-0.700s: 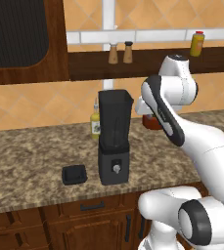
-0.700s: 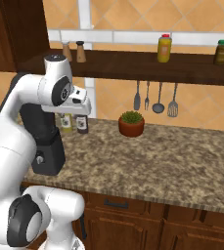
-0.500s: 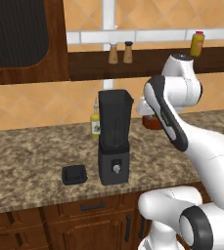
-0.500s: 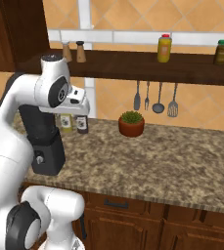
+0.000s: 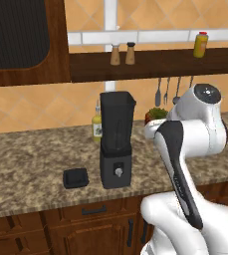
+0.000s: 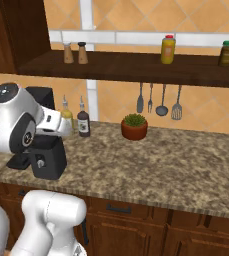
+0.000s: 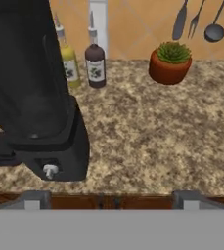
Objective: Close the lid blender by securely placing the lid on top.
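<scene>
Arm drawn back rightward, black blender (image 5: 116, 140) jar uncovered, flat black lid (image 5: 75, 178) beside its base, hand (image 7: 111, 199) spread, empty.

The blender (image 5: 116, 142) is standing on the bench (image 5: 31, 164), with the lid (image 5: 75, 178) lying just beside it to its left. Two bottles (image 7: 95, 63) are standing behind it by the wall, and a potted plant (image 7: 169, 63) is sitting to their right.
</scene>
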### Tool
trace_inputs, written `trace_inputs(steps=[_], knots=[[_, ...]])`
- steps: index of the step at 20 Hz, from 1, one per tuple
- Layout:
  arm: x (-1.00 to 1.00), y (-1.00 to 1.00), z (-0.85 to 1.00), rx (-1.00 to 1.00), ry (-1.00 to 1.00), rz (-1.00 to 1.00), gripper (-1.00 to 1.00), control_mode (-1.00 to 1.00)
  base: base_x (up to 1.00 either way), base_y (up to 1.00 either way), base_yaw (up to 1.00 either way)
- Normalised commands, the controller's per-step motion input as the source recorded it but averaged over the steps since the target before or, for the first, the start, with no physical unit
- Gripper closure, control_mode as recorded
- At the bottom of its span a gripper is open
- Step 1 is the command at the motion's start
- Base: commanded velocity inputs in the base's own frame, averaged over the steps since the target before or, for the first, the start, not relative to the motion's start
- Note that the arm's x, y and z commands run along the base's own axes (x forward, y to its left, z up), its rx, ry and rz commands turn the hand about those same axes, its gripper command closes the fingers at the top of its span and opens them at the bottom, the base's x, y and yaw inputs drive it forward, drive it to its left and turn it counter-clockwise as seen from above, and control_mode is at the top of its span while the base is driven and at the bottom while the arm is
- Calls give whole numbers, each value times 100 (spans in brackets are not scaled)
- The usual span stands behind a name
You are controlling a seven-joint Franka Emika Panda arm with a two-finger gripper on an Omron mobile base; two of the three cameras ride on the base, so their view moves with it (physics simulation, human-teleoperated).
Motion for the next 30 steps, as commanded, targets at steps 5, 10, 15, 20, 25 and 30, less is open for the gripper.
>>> trace_inputs(steps=[5, 10, 15, 20, 25, 30], knots=[[-64, 100, 0, -23, -3, 12, -100, -100, 0, 0, 0], [-32, 100, 0, -32, 0, 15, -100, -100, 0, 0, 0], [-12, 100, -1, -30, 6, 14, -100, -100, 0, 0, 0], [-9, 76, -26, -20, 8, 14, -100, -100, 0, 0, 0], [10, 31, -23, -14, 14, 20, -100, -100, 0, 0, 0], [29, 0, -34, -11, 13, 38, -100, -100, 0, 0, 0]])
